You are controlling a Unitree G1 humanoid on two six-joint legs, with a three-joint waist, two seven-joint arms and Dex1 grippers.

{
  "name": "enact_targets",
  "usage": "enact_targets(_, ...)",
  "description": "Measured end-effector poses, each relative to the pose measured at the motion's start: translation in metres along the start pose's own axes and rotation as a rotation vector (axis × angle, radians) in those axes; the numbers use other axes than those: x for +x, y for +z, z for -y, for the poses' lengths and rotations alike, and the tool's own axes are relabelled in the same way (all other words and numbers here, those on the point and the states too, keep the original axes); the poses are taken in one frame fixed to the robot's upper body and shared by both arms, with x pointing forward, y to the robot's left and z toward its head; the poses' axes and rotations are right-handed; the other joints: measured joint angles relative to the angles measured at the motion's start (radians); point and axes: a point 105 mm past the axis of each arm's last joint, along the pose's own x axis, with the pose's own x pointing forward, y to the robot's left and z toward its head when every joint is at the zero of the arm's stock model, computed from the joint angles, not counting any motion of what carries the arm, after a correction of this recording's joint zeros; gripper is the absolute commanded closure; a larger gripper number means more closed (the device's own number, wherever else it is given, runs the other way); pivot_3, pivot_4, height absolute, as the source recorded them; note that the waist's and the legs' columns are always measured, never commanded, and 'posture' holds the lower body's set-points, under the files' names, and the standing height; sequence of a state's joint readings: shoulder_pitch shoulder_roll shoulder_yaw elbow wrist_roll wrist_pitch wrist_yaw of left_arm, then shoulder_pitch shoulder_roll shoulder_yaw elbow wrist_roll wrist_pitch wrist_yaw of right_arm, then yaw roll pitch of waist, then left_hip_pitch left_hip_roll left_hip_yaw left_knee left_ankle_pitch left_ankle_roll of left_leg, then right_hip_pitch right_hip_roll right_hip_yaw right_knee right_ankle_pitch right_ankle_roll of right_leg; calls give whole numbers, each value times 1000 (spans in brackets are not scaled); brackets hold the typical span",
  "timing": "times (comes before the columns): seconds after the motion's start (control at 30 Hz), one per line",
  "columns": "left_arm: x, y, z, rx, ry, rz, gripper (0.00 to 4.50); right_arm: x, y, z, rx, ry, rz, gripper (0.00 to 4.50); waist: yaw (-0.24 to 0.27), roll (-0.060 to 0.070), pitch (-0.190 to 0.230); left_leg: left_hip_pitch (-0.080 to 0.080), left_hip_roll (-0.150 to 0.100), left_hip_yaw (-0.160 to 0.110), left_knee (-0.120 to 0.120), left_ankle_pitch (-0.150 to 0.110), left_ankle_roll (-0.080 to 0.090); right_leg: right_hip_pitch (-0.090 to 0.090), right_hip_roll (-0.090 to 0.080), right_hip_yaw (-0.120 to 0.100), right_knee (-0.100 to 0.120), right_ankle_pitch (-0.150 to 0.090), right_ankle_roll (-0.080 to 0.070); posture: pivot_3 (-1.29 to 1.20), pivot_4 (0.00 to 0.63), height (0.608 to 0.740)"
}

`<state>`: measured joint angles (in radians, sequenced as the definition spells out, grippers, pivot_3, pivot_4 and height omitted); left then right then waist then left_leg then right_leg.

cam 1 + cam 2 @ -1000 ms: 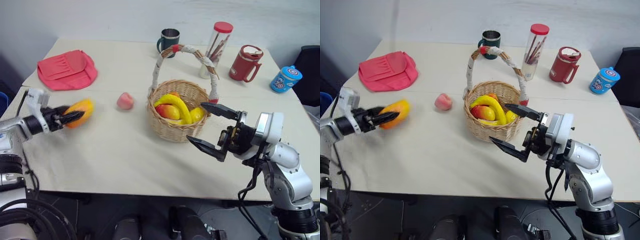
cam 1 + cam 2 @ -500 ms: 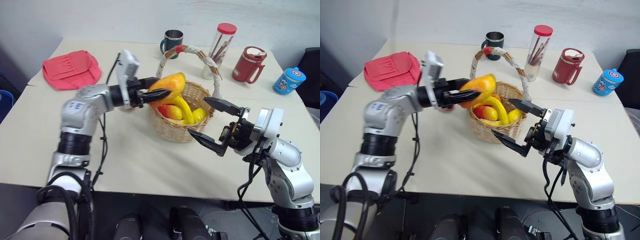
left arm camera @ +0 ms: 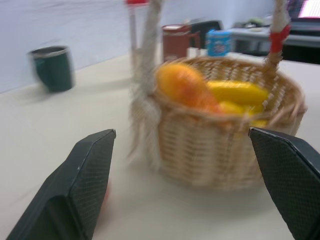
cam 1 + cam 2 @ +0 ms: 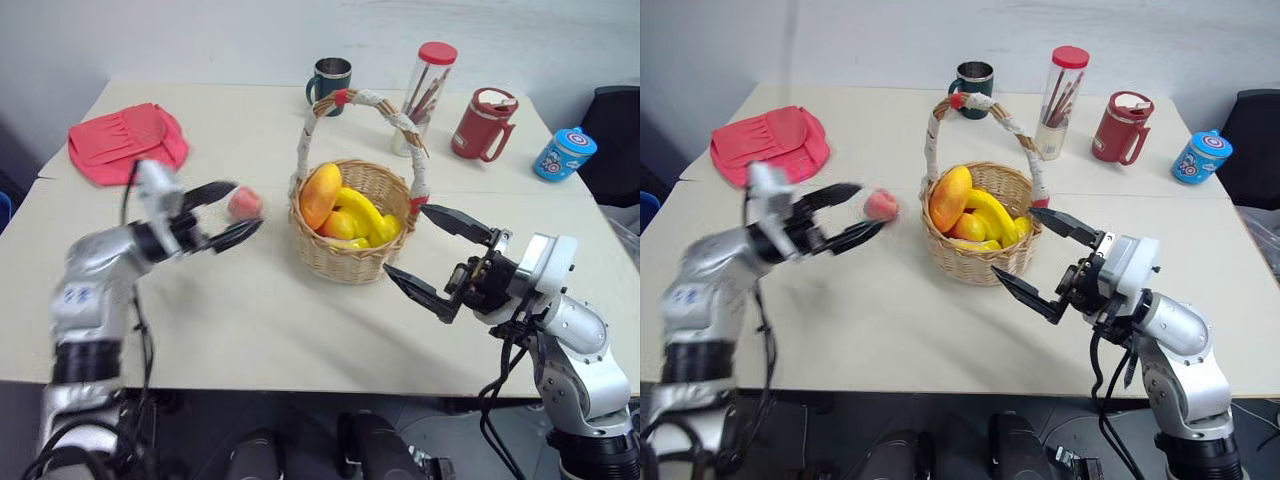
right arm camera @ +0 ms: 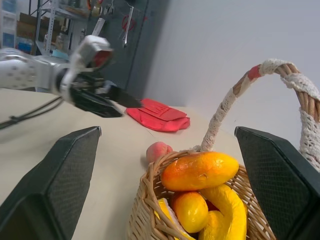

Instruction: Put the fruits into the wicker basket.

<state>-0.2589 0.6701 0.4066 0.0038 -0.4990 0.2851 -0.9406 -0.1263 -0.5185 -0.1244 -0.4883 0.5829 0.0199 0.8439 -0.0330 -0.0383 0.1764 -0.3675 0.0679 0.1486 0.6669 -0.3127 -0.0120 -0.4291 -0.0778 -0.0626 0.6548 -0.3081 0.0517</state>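
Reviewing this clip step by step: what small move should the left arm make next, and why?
Probably ease the open left gripper onto the peach. The mango already lies in the wicker basket, while the peach sits on the table by the fingertips.

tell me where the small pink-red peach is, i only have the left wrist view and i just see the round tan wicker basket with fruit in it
Observer: The small pink-red peach lies on the table, on the robot's left of the round tan wicker basket, apart from it.
Operator: is my left gripper near it
Observer: The left gripper hangs open and empty just in front of the peach, not touching it.
Operator: mango in for sure
Observer: Yes, the oval orange-yellow mango rests inside the basket against its left rim, on top of the curved yellow banana.
Operator: right gripper in my way
Observer: No, the right gripper hangs open and empty on the basket's other side.
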Motion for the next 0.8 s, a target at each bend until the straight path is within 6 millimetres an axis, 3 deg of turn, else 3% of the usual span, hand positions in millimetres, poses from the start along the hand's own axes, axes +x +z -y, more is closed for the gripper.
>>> enact_targets(0.03, -20, -10, -8, -7, 68, -34, 29, -1, -1, 0, 3, 1, -1, 0, 2, 0, 0, 0, 0, -1, 0, 0, 0, 0, 0, 0, 0, 0, 0, 0, 150, 740)
enact_targets(0.13, -110, -44, -41, -55, 413, -161, 29, -2, -4, 3, -4, 8, -3, 0, 4, 0, 0, 0, -1, -1, 0, -3, 5, 0, -2, -2, -1, 0, 0, 0, 150, 740)
enact_targets(0.2, -147, -53, -47, -74, 552, -198, 29, -3, -7, 8, -5, -10, -14, 0, 10, -1, -1, -1, -2, -3, 0, -7, 10, 2, -5, -4, -2, 0, 0, 0, 150, 740)
enact_targets(0.27, -168, -63, -46, -81, 624, -254, 29, -2, -6, 18, -20, -41, -10, 0, 22, -1, -1, -1, -4, -4, 0, -7, 11, 2, -8, -5, -2, 0, 0, 0, 150, 740)
enact_targets(0.37, -171, -64, -47, -80, 649, -265, 29, -9, -2, 29, -65, -62, -42, 0, 38, -2, -1, -2, -4, -5, -1, -8, 12, 3, -11, -8, -3, 0, 0, 0, 150, 740)
enact_targets(0.47, -141, -57, -51, -109, 584, -217, 29, -22, 7, 45, -62, -100, -73, 0, 45, -1, 0, -2, -5, -5, -1, -7, 12, 3, -13, -10, -3, 0, 0, 0, 150, 740)
enact_targets(0.6, -60, -29, -56, -116, 370, -131, 29, -24, 31, 67, -54, -177, -12, 0, 47, -1, 0, -2, -5, -5, -1, -6, 11, 3, -13, -11, -2, 0, 0, 0, 150, 740)
enact_targets(0.73, 27, 4, -59, -89, 179, -81, 29, -18, 42, 67, -51, -126, -29, 0, 48, -1, 0, -3, -5, -2, -1, -2, 5, 3, -7, -14, -3, 1, 2, 0, 150, 740)
enact_targets(0.8, 64, 6, -62, -100, 142, -87, 29, -16, 45, 64, -39, -113, -25, 0, 46, -1, 0, -3, -5, 2, -1, -2, 5, 3, -1, -15, -5, 2, 3, 0, 150, 740)
